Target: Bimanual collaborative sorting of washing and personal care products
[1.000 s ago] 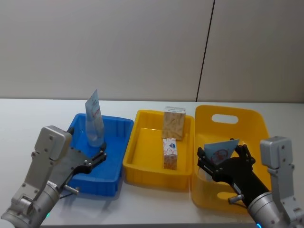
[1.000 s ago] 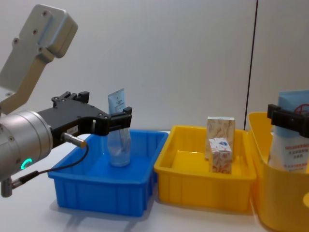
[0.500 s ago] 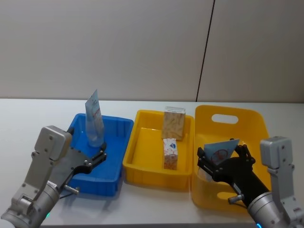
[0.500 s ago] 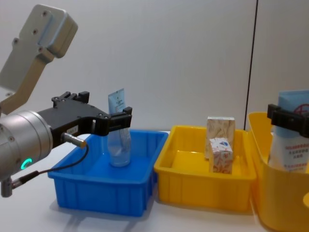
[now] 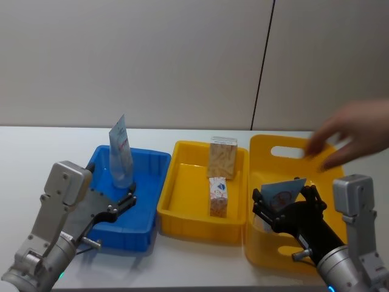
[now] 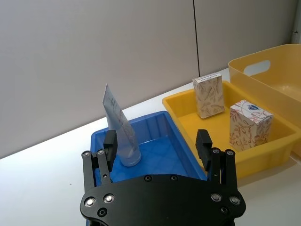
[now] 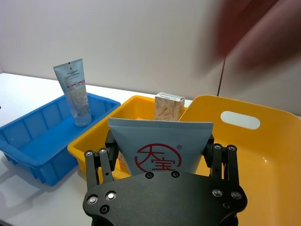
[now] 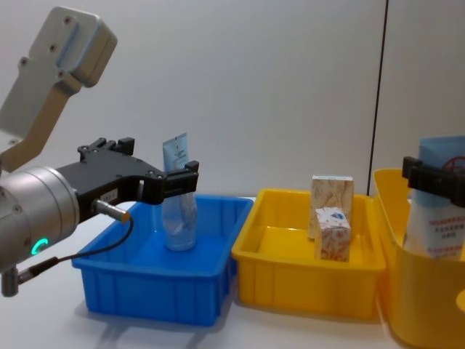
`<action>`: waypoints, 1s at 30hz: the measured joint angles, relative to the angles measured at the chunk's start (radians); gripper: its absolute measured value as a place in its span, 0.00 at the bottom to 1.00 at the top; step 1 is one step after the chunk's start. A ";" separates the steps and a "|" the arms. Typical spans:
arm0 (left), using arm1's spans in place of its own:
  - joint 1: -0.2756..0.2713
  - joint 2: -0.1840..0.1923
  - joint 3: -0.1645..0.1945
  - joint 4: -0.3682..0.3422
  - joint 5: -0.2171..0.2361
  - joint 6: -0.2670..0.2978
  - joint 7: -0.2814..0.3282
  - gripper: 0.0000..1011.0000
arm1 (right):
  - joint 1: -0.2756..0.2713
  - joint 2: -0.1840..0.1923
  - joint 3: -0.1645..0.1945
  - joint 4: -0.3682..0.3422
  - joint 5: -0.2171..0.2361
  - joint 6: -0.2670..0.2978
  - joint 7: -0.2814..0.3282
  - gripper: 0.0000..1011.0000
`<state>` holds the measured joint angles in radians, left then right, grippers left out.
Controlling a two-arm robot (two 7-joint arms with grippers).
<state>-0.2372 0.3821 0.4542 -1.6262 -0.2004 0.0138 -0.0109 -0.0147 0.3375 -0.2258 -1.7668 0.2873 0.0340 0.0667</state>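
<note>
Blue bin (image 5: 124, 236) holds one tube (image 5: 120, 155); two cartons (image 5: 222, 157) stand in the yellow tray (image 5: 200, 224). Your right gripper (image 7: 160, 141) clamps a pouch (image 7: 160, 160) not yet sorted; your left gripper (image 6: 156, 143) gapes empty.

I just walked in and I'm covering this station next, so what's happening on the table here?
The right gripper holds a pale-blue pouch with red print at the big yellow bin. The left gripper hovers open at the blue bin, facing the tube standing upright in it without touching it. Two patterned cartons stand in the middle yellow tray.
</note>
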 joint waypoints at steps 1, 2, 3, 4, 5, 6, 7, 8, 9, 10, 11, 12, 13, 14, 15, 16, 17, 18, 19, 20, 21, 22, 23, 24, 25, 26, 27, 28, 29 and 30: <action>0.000 0.000 0.000 0.000 0.000 0.000 0.000 0.99 | 0.000 0.000 0.000 0.000 0.000 0.000 0.000 1.00; 0.000 0.000 0.000 0.000 0.000 0.000 0.000 0.99 | 0.000 0.000 0.000 0.000 0.000 0.000 0.000 1.00; 0.000 0.000 0.000 0.000 0.000 0.000 0.000 0.99 | 0.000 0.000 0.000 0.000 0.000 0.000 0.000 1.00; 0.000 0.000 0.000 0.000 0.000 0.000 0.000 0.99 | 0.000 0.000 0.000 0.000 0.000 0.000 0.000 0.99; 0.000 0.000 0.000 0.000 0.000 0.000 0.000 0.99 | 0.000 0.000 0.000 0.000 0.000 0.000 0.000 1.00; 0.000 0.000 0.000 0.000 0.000 0.000 0.000 0.99 | 0.000 0.000 0.000 0.000 0.000 0.000 0.000 0.99; 0.000 0.000 0.000 0.000 0.000 0.000 0.000 0.99 | 0.000 0.000 0.000 0.000 0.000 0.000 0.000 0.99; 0.000 0.000 0.000 0.000 0.000 0.000 0.000 0.99 | 0.000 0.000 0.000 0.000 0.000 0.000 0.000 0.99; 0.000 0.000 0.000 0.000 0.000 0.000 0.000 0.99 | 0.000 0.000 0.001 0.000 0.000 0.000 0.000 1.00; 0.000 0.000 0.000 0.000 0.000 0.000 0.000 0.99 | 0.000 0.000 0.001 0.000 0.000 0.000 0.000 1.00; 0.000 0.000 0.000 0.000 0.000 0.000 0.000 0.99 | 0.000 0.000 0.001 0.000 0.000 0.000 0.000 0.99; 0.000 0.000 0.000 0.000 0.000 0.000 0.000 0.99 | 0.000 0.000 0.001 0.000 0.000 0.000 0.000 0.99; 0.000 0.000 0.000 0.000 0.000 0.000 0.000 0.99 | 0.000 0.000 0.001 0.000 0.000 0.000 0.000 0.99; 0.000 0.000 0.000 0.000 0.000 0.000 0.000 0.99 | 0.000 0.000 0.000 0.000 0.000 0.000 0.000 0.99; 0.000 0.000 0.000 0.000 0.000 0.000 0.000 0.99 | 0.000 0.000 0.000 0.000 0.000 0.000 0.000 0.99; 0.000 0.000 0.000 0.000 0.000 0.000 0.000 0.99 | 0.000 0.000 0.000 0.000 0.000 0.000 0.000 0.99; 0.000 0.000 0.000 0.000 0.000 0.000 0.000 0.99 | 0.000 0.000 0.000 0.000 0.000 0.000 0.000 0.99; 0.000 0.000 0.000 0.000 0.000 0.000 0.000 0.99 | 0.000 0.000 0.000 0.000 0.000 0.000 0.000 0.99; 0.000 0.000 0.000 0.000 0.000 0.000 0.000 0.99 | 0.000 0.000 0.000 0.000 0.000 0.000 0.000 0.99; 0.000 0.000 0.000 0.000 0.000 0.000 0.000 0.99 | 0.000 0.000 0.000 0.000 0.000 0.000 0.000 0.99; 0.000 0.000 0.000 0.000 0.000 0.000 0.000 0.99 | 0.000 0.000 0.000 0.000 0.000 0.000 0.000 0.99; 0.000 0.000 0.000 0.000 0.000 0.000 0.000 0.99 | 0.000 0.000 0.000 0.000 0.000 0.000 0.000 0.99; 0.000 0.000 0.000 0.000 0.000 0.000 0.000 0.99 | 0.000 0.000 0.000 0.000 0.000 0.000 0.000 0.99; 0.000 0.000 0.000 0.000 0.000 0.000 0.000 0.99 | 0.000 0.000 0.000 0.000 0.000 0.000 0.000 0.99; 0.000 0.000 0.000 0.000 0.000 0.000 0.000 0.99 | 0.000 0.000 0.000 0.000 0.000 0.000 0.000 0.99; 0.000 0.000 0.000 0.000 0.000 0.000 0.000 0.99 | 0.000 0.000 0.000 0.000 0.000 0.000 0.000 0.99; 0.000 0.000 0.000 0.000 0.000 0.000 0.000 0.99 | 0.000 0.000 0.000 0.000 0.000 0.000 0.000 0.99; 0.000 0.000 0.000 0.000 0.000 0.000 0.000 0.99 | 0.000 0.000 0.000 0.000 0.000 0.000 0.000 0.99; 0.000 0.000 0.000 0.000 0.000 0.000 0.000 0.99 | 0.000 0.000 0.000 0.000 0.000 0.000 0.000 0.99; 0.000 0.000 0.000 0.000 0.000 0.000 0.000 0.99 | 0.000 0.000 0.000 0.000 0.000 0.000 0.000 0.99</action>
<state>-0.2372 0.3821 0.4542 -1.6262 -0.2004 0.0138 -0.0109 -0.0146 0.3374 -0.2258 -1.7667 0.2873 0.0340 0.0669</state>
